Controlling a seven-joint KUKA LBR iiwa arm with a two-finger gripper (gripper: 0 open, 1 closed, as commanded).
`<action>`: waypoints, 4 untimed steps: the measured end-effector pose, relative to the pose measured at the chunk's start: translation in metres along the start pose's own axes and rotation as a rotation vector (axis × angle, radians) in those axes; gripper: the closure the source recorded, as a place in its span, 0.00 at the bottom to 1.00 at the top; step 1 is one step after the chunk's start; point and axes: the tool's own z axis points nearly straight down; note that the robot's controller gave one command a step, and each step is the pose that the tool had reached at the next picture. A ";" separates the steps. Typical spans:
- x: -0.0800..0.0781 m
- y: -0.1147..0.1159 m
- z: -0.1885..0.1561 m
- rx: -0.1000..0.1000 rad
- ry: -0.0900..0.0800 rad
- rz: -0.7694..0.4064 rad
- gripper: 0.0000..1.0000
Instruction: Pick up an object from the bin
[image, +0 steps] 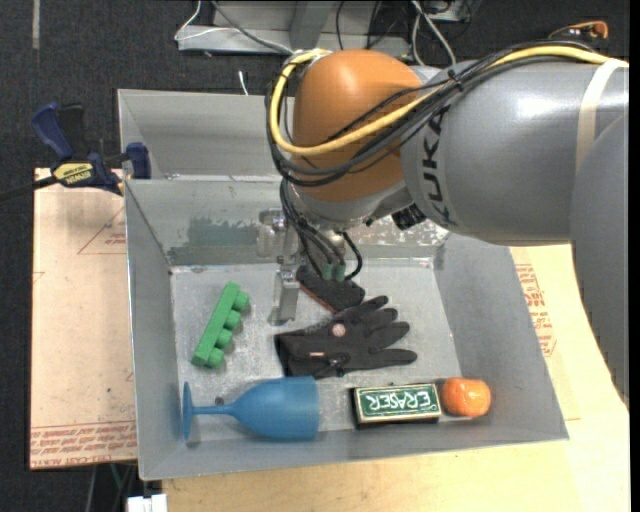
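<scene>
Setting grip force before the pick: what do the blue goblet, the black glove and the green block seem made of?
Blue goblet: probably hard plastic, smooth, with a soft sheen along the bowl. Black glove: soft fabric or knit, matte, lying limp with creased fingers. Green block: likely rigid plastic, fairly matte, with crisp notched edges.

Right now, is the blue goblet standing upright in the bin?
No, the blue goblet lies on its side in the bin, with its foot toward the view's left.
</scene>
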 end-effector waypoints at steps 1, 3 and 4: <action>-0.002 0.021 0.102 -0.001 0.001 -0.322 0.00; -0.010 0.041 0.099 -0.003 0.002 -0.736 0.00; -0.018 0.039 0.166 -0.003 -0.011 -0.900 0.00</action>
